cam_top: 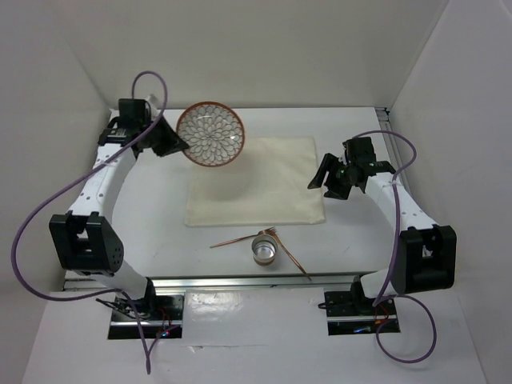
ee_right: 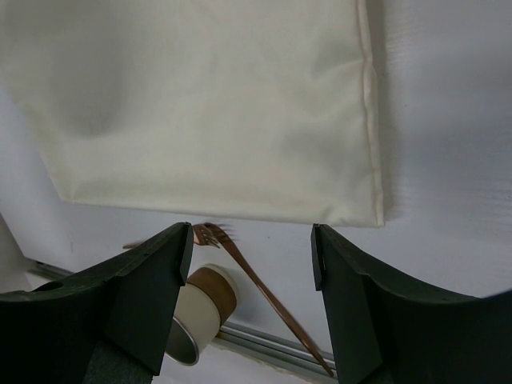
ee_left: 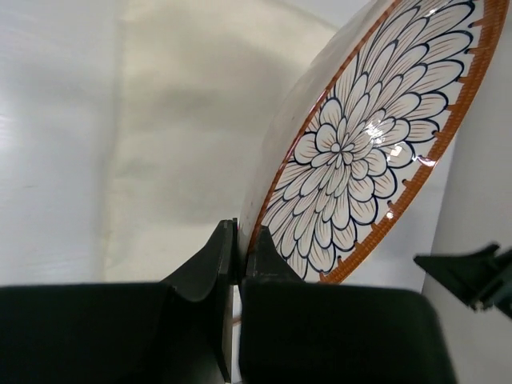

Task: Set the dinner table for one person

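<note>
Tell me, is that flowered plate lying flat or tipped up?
Tipped up: the left gripper pinches the plate by its rim, holding it tilted above the cloth.

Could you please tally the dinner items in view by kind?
Round floral plate with orange rim: 1
Cream fabric cloth: 1
Copper-coloured utensils: 2
White cup with brown band: 1
Total: 5

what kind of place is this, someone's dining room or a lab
Probably a lab robot cell, not a home: plain white walls box in the dinner table, and two cabled robot arms are bolted at its near edge.
</note>
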Available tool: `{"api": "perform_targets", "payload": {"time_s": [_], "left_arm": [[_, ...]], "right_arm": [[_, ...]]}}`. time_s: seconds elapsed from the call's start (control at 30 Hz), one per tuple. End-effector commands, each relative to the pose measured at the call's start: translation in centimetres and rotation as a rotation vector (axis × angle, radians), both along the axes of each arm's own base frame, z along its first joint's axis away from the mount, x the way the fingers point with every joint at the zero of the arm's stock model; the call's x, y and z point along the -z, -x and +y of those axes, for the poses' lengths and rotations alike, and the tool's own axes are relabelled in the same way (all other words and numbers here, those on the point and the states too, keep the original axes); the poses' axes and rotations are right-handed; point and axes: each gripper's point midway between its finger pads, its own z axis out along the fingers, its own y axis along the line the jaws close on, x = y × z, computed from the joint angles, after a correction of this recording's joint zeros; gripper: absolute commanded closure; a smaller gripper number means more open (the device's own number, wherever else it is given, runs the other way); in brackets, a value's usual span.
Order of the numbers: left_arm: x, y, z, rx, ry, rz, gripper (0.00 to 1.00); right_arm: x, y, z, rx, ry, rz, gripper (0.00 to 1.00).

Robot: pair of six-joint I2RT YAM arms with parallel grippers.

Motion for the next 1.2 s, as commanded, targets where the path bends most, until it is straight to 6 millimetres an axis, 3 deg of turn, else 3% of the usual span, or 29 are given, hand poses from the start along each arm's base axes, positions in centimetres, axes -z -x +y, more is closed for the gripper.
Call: {"api": "perform_targets", "payload": {"time_s": [0.0,0.03,0.07,0.13,0.2,0.27,0.4,0.47,0.63,0.73,0.87,0.9,1.17], "left_arm": [[-2.3,-1.5,-7.0,0.239,0.082,-0.098,1.0],[-2.0,-1.7,-9.2,0.287,0.105,-0.089,1.0],[0.2,-2.6,-10.5,0.31,0.123,-0.04,1.0],[0.5,-3.2,-13.5,0.383,0.14,-0.037,1.0],[2.8,-4.2,-15.4,0.406,0.145,0.019,1.0],[4.5,-3.7,-17.4,0.443,0.156,0.065,1.0],[7.2,-3.8,-19.0,0.461,0.153,0.099,1.0],[9.7,-3.5,-19.2,0.448,0.128,0.147,1.0],[12.5,-3.0,-18.8,0.436,0.115,0.205,1.0],[13.5,-3.0,-18.6,0.413,0.105,0.23,1.0],[12.7,-3.7,-19.1,0.421,0.127,0.208,1.0],[13.6,-3.3,-18.8,0.419,0.107,0.237,1.0],[15.5,-3.5,-17.3,0.367,0.018,0.289,0.99]], "right_arm": [[-2.3,-0.2,0.5,-0.013,-0.017,-0.062,0.28],[-2.5,0.0,0.5,-0.013,-0.017,-0.062,0.28],[-2.5,0.0,0.5,-0.013,-0.017,-0.062,0.28],[-2.7,0.3,0.5,-0.013,-0.017,-0.062,0.28],[-3.1,0.6,0.2,-0.006,-0.008,-0.07,0.28],[-3.6,1.0,-0.1,-0.005,0.007,-0.081,0.28],[-3.4,1.6,-0.6,0.005,0.035,-0.074,0.28],[-3.5,1.9,-0.8,0.01,0.044,-0.07,0.28],[-3.1,2.3,-1.2,0.013,0.064,-0.063,0.28],[-3.1,2.3,-1.2,0.013,0.064,-0.063,0.28],[-2.9,2.2,-1.2,0.013,0.065,-0.054,0.28],[-2.9,2.2,-1.2,0.013,0.065,-0.054,0.28],[-2.9,2.5,-1.2,-0.031,0.086,-0.039,0.25]]}}
